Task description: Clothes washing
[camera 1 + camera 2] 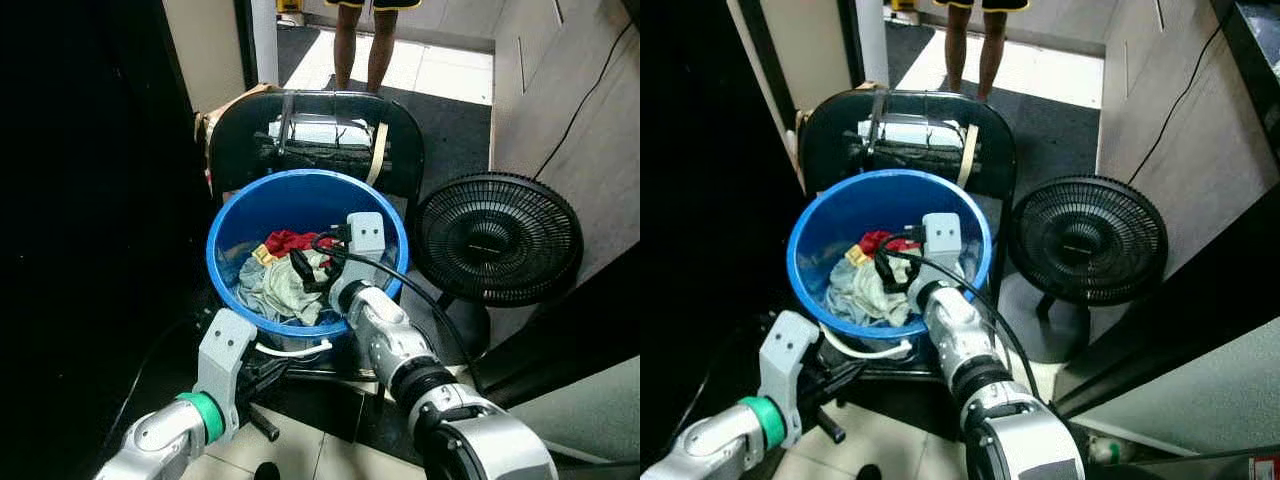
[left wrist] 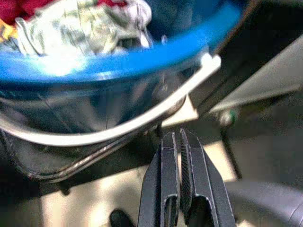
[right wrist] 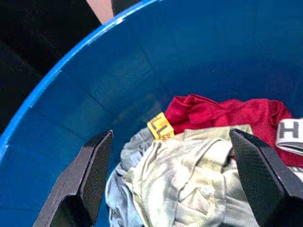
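A blue bucket (image 1: 228, 222) stands on the seat of a black chair (image 1: 400, 130). Inside lie a pale grey-green garment (image 3: 189, 179), a red garment (image 3: 222, 113) and a yellow tag (image 3: 160, 126). My right gripper (image 3: 169, 137) reaches down inside the bucket, open, its fingers spread just above the pale garment with nothing between them. My left gripper (image 2: 180, 142) is shut and holds nothing, low at the bucket's front, just under its white handle (image 2: 118, 130).
A black floor fan (image 1: 497, 238) stands close to the right of the bucket. A person's legs (image 1: 360, 45) are in the doorway behind the chair. Darkness lies to the left, a pale wall (image 1: 560, 90) to the right, and tiled floor (image 1: 300, 455) below.
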Tool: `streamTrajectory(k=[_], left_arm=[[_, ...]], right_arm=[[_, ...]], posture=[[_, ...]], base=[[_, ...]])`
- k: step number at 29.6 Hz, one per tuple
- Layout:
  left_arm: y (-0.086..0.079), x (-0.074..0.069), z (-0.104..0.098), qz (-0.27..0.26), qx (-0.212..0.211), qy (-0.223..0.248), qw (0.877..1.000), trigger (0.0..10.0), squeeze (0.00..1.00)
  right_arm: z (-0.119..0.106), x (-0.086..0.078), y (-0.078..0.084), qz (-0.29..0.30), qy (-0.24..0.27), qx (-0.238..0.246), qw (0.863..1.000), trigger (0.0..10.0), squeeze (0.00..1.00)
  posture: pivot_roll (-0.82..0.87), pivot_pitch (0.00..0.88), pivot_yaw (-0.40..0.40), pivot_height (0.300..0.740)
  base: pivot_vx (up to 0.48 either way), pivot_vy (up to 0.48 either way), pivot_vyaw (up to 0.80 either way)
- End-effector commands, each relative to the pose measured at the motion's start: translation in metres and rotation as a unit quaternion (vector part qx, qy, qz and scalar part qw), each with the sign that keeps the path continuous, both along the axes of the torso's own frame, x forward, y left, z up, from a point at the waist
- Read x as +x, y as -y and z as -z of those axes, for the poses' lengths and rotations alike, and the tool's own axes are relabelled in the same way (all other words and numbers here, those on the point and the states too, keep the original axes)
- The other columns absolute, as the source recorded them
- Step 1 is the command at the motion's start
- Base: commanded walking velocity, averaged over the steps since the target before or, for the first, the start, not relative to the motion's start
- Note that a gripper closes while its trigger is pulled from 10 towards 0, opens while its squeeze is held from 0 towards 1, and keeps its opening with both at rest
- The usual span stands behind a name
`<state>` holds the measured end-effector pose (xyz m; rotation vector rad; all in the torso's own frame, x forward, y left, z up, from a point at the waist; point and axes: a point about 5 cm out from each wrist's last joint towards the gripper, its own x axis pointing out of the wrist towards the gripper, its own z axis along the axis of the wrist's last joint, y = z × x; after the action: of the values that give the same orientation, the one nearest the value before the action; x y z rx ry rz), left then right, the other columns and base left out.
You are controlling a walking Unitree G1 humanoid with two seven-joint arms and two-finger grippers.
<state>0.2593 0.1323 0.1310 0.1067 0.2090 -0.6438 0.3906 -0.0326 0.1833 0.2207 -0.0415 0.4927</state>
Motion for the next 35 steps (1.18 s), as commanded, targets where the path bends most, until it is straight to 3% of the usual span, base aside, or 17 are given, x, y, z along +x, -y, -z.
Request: streamTrajectory(k=[1, 2, 4, 11, 13, 21, 27, 33, 35], left_arm=[[-0.001, -0.006, 0.016, 0.004, 0.027, -0.029, 0.999, 10.0, 0.00], [-0.001, -0.006, 0.016, 0.004, 0.027, -0.029, 0.999, 10.0, 0.00], [-0.003, -0.011, 0.028, 0.022, 0.081, -0.052, 0.995, 10.0, 0.00], [-0.004, -0.015, 0.034, 0.044, 0.111, -0.059, 0.991, 10.0, 0.00], [-0.005, -0.019, 0.038, 0.059, 0.141, -0.066, 0.986, 10.0, 0.00], [-0.011, -0.023, 0.051, 0.060, 0.177, -0.087, 0.978, 10.0, 0.00], [-0.013, -0.031, 0.063, 0.056, 0.175, -0.105, 0.977, 10.0, 0.00], [-0.011, -0.033, 0.063, 0.061, 0.174, -0.108, 0.977, 10.0, 0.00], [-0.010, -0.033, 0.063, 0.067, 0.175, -0.107, 0.976, 10.0, 0.00]], right_arm=[[0.013, -0.005, -0.003, -0.009, -0.015, -0.003, 1.000, 10.0, 0.00], [0.013, -0.005, -0.003, -0.009, -0.015, -0.003, 1.000, 10.0, 0.00], [0.015, -0.006, -0.006, -0.015, -0.023, -0.004, 1.000, 10.0, 0.00], [0.023, -0.007, -0.006, -0.019, -0.046, -0.040, 0.998, 10.0, 0.00], [0.029, -0.008, -0.004, -0.018, -0.052, -0.050, 0.997, 10.0, 0.00], [0.031, -0.009, -0.005, -0.021, -0.055, -0.051, 0.997, 10.0, 0.00], [0.041, -0.014, -0.010, -0.047, -0.082, -0.061, 0.994, 10.0, 0.00], [0.051, -0.011, 0.001, 0.023, -0.129, -0.066, 0.989, 10.0, 0.00], [0.058, -0.009, 0.013, 0.079, -0.172, -0.070, 0.979, 10.0, 0.00]], posture=[[0.05, 0.354, 0.067, 0.740], [0.05, 0.354, 0.067, 0.740], [0.05, 0.354, 0.068, 0.740], [0.05, 0.352, 0.070, 0.740], [0.05, 0.350, 0.070, 0.740], [0.05, 0.350, 0.070, 0.740], [0.05, 0.346, 0.068, 0.740], [0.05, 0.346, 0.067, 0.740], [0.05, 0.345, 0.069, 0.740]], base=[[0.000, 0.000, 0.00], [0.000, 0.000, 0.00], [0.000, 0.000, 0.00], [0.000, 0.000, 0.00], [0.000, 0.000, 0.00], [0.000, 0.000, 0.00], [0.000, 0.000, 0.00], [0.000, 0.000, 0.00], [0.000, 0.000, 0.00]])
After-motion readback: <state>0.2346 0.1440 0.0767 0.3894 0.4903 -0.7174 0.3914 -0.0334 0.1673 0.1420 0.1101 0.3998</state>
